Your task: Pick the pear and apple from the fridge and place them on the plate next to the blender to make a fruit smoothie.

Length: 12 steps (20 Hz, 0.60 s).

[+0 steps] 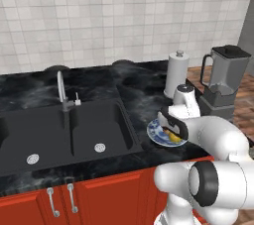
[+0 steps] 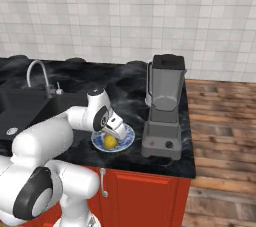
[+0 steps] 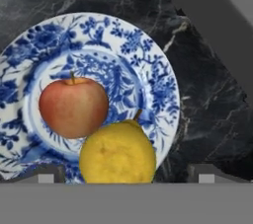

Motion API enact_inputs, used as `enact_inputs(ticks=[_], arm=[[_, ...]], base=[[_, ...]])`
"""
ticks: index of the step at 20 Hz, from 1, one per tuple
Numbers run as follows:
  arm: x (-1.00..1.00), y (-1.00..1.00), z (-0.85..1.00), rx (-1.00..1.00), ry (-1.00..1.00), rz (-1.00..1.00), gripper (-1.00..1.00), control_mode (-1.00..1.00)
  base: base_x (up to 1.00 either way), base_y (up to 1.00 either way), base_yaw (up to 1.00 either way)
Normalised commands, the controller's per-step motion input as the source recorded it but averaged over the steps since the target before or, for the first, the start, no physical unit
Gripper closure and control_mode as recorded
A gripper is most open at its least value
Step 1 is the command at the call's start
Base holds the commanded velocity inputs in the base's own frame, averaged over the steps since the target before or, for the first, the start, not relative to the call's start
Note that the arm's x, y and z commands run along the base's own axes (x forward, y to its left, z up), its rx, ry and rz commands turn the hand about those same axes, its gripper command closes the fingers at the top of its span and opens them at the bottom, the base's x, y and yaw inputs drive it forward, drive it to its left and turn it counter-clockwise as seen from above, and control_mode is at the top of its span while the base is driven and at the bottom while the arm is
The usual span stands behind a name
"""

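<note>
A black marble counter [image 1: 129, 95] runs along the tiled wall above red cabinet doors [image 1: 99, 199], with a black double sink [image 1: 64, 135] and its curved chrome faucet [image 1: 62, 90] set into the left part. The white arm [image 2: 55, 136] reaches forward over the counter's front edge. At the right end of the counter stands the blender [image 2: 164, 108], a grey boxy base under a dark see-through jar with a black lid, and behind it in the left base view stands a white paper-towel roll [image 1: 177, 74]. Just beside the blender's base, on its sink side, lies the plate [image 3: 163, 85], white with a blue floral pattern. On the plate the apple [image 3: 73, 107], red-orange with a short stem, sits near the middle, and the pear [image 3: 117, 153], plain yellow, sits touching it toward the rim nearest the hand camera. The gripper [image 3: 126, 173] hangs low just above the plate, directly over the pear; in the hand view its two fingertips [image 3: 47, 174] stand spread wide, one on each side of the pear with gaps between them and the fruit, so it is clasping nothing.
</note>
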Motion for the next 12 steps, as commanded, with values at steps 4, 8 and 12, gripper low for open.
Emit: enact_inputs(ticks=[4,8,12], arm=[[-0.66,0.00,0.77,0.00,-0.04,-0.03,-1.00,-1.00],[-0.91,0.03,0.55,0.00,-0.08,-0.01,-1.00,-1.00],[-1.00,0.27,0.31,0.00,-0.11,0.00,-1.00,-1.00]], base=[[0.00,0.00,0.00],[0.00,0.00,0.00],[0.00,0.00,0.00]])
